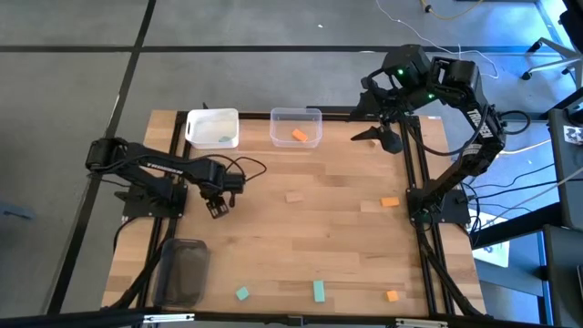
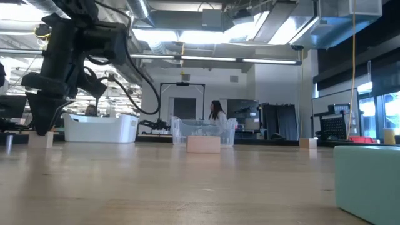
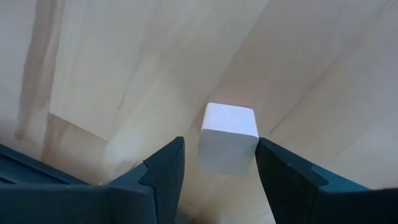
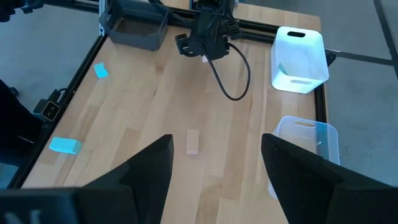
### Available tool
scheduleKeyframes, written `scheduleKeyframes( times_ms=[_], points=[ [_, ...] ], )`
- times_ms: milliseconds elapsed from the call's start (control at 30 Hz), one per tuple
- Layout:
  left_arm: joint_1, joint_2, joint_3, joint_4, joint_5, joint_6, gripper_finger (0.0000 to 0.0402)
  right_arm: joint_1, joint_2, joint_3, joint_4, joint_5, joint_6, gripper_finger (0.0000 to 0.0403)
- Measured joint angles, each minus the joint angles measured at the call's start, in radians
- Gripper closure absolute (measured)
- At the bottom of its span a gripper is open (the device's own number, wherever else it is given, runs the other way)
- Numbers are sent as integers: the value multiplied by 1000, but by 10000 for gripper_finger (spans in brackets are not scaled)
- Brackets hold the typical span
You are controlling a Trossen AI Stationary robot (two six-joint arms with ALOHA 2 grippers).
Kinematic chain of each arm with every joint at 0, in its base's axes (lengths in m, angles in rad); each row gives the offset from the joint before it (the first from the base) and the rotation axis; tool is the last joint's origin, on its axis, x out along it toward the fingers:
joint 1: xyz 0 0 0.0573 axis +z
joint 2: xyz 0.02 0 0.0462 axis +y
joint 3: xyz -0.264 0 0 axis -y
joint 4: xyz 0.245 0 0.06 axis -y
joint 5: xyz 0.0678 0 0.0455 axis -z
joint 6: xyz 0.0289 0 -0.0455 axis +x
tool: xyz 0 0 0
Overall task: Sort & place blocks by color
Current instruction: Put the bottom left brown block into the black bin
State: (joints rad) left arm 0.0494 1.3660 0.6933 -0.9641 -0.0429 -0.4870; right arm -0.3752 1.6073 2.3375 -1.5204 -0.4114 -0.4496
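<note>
A pale tan cube [image 3: 227, 138] rests on the wooden table [image 1: 301, 246] between the two fingers of my left gripper [image 3: 220, 149]. That gripper [image 1: 219, 207] points straight down at the table's left side and is open, one finger on each side of the cube. My right gripper [image 4: 216, 165] hangs open and high over the far right corner [image 1: 378, 135], with nothing between its fingers. Loose on the table lie a tan bar [image 1: 293, 196], two orange blocks [image 1: 390, 202] [image 1: 392, 295], a teal cube [image 1: 241, 293] and a teal bar [image 1: 319, 291].
At the far edge, a white bin [image 1: 212, 128] holds a teal block [image 1: 225, 139], and a clear bin [image 1: 296, 126] holds an orange block [image 1: 299, 135]. A dark grey bin [image 1: 184, 271] stands at the near left. A person [image 2: 217, 115] stands in the room behind the table.
</note>
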Motion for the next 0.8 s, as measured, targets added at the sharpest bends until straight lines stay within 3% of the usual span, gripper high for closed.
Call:
scheduleKeyframes(
  times_ms=[800],
  points=[
    [0,119,-18,79,-15,-32,214,0,0,0,-1,0,0,157]
  ],
)
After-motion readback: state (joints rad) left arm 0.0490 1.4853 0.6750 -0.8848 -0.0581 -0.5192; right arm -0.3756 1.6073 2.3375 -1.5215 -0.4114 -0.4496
